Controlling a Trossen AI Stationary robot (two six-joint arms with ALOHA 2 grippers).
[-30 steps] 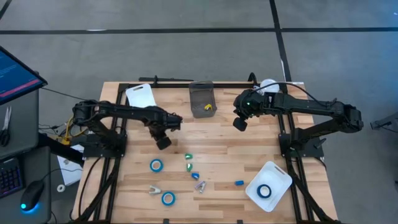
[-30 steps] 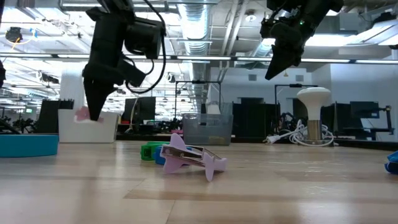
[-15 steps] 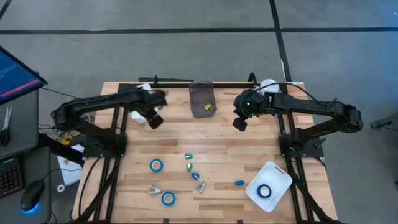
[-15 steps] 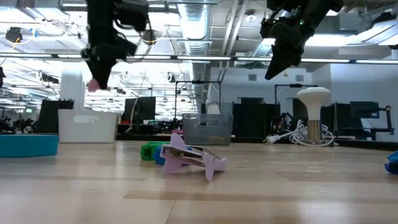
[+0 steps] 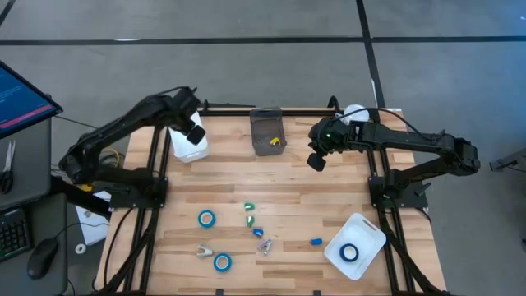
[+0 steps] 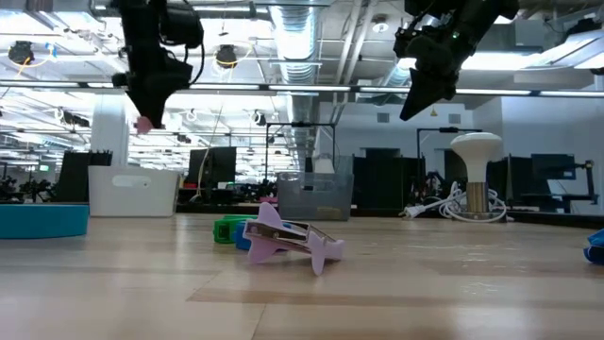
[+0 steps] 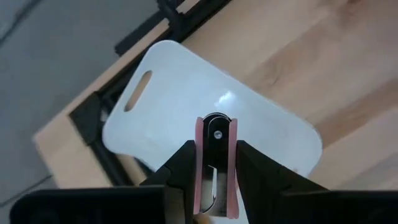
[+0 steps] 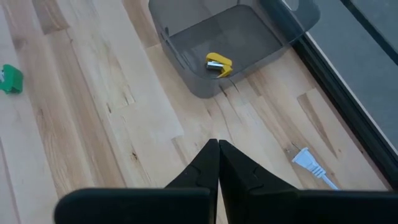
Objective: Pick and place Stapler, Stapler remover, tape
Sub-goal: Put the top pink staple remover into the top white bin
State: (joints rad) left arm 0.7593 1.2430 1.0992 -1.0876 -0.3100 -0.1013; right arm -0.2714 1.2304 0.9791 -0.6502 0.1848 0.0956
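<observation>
Here a pink staple remover (image 7: 214, 165) sits clamped between the fingers of the left tool (image 7: 214, 168), held in the air above the white tray (image 5: 182, 141) at the bench's far left corner; the left wrist view looks straight down past it onto the tray's bare floor, and the low view shows the pink piece (image 6: 143, 124) well clear of the bench (image 5: 296, 197). The step in hand looks like the placing of this remover: carried over the tray, not yet let go. The next move would call for lowering it toward the tray floor and parting the fingers, keeping inside the rim so it does not drop onto the wood. Much of the task seems left: two tape rolls (image 5: 206, 218) (image 5: 222, 262) lie on the near left of the bench, another pink remover (image 5: 204, 252) just beside the nearer roll, and small green and blue pieces (image 5: 253, 219) lie scattered near the middle. A third roll (image 5: 350, 252) already rests in the white bin (image 5: 371, 233) at the near right, and a yellow piece (image 8: 218, 65) lies in the grey bin (image 8: 273, 34) at the far middle. The right tool (image 8: 217, 155) hangs clenched and empty beside that grey bin, waiting
</observation>
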